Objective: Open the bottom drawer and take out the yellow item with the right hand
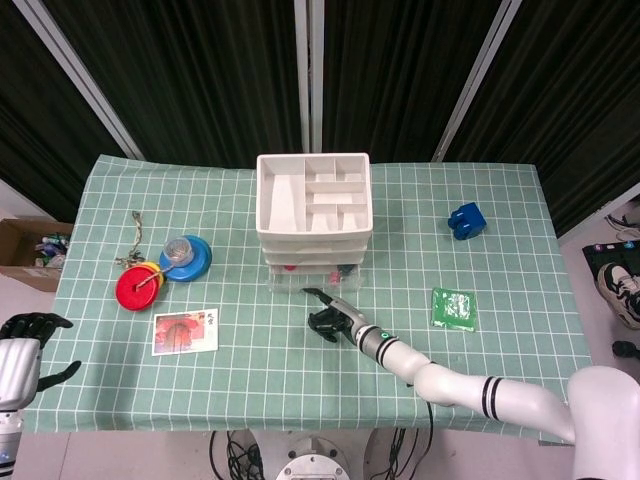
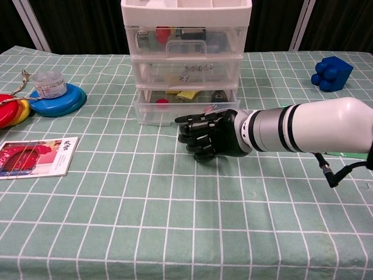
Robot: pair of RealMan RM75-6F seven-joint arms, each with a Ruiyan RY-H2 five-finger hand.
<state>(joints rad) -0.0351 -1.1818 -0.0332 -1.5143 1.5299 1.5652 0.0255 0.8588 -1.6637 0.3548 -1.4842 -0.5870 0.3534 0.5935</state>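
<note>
Yellow item [image 2: 189,94] lies inside the bottom drawer [image 2: 185,109] of the white drawer unit [image 1: 313,212], beside a small red piece [image 2: 162,101] and a dark object [image 2: 218,94]. That drawer stands pulled part-way out from the unit's front, while the two drawers above it sit flush.

At the drawer's front edge is the right hand [image 2: 211,134], black, its fingers [image 2: 190,119] curled together and hooked toward the drawer's lip; whether they touch the plastic cannot be told. It holds nothing loose. Its white forearm runs off to the unit's right.

On the green checked tabletop [image 1: 250,370], right of the unit, sit a blue block [image 1: 466,220] and, nearer the front edge, a green packet [image 1: 453,308]. Left of the unit rest a blue disc [image 1: 186,257] with a small clear jar [image 2: 48,82] on it, a red disc [image 1: 138,287] touching it, and a picture card [image 1: 185,331] in front of them.

Far to the unit's left, past the tabletop's corner, the left hand [image 1: 22,350] hangs with fingers spread, holding nothing.
</note>
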